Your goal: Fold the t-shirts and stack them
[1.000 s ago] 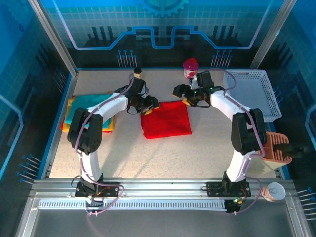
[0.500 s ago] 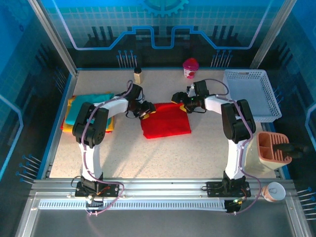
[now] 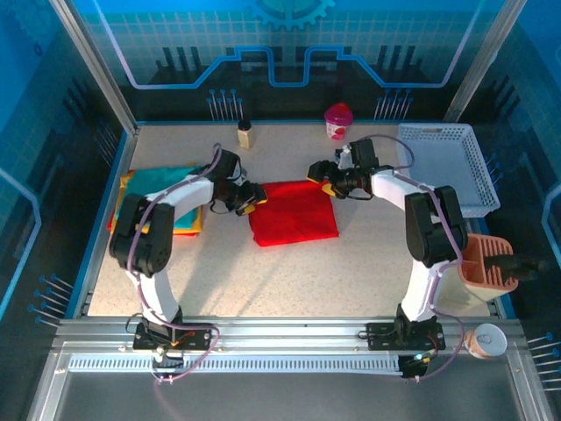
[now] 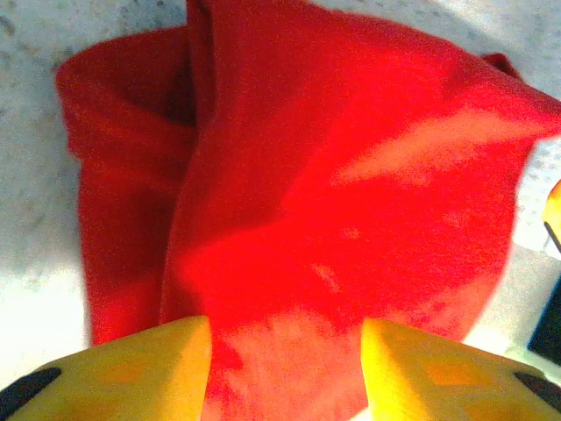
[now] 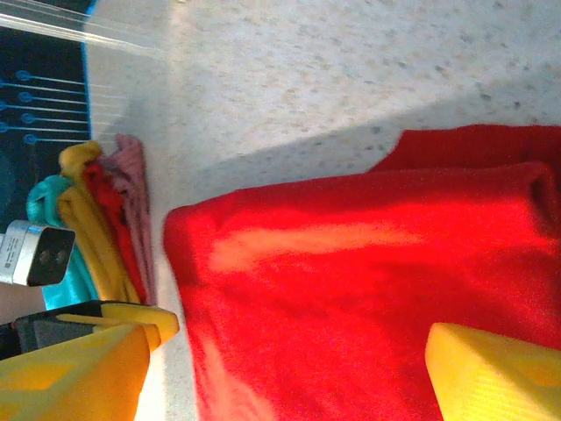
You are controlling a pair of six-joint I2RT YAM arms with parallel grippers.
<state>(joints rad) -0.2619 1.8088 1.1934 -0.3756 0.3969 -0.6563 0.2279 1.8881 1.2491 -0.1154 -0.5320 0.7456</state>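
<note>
The folded red t-shirt (image 3: 294, 212) is lying at the centre of the table (image 3: 351, 272). The left gripper (image 3: 249, 198) is hovering at the shirt's far left corner and the right gripper (image 3: 323, 179) at its far right corner. Both are holding their jaws apart, with no cloth clamped. The teal-topped stack of folded t-shirts (image 3: 162, 203) is resting at the left edge.

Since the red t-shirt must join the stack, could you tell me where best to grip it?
I'd pinch the red t-shirt at its far corners, coming down from the far side: it lies flat and folded, with layered edges exposed there.
</note>
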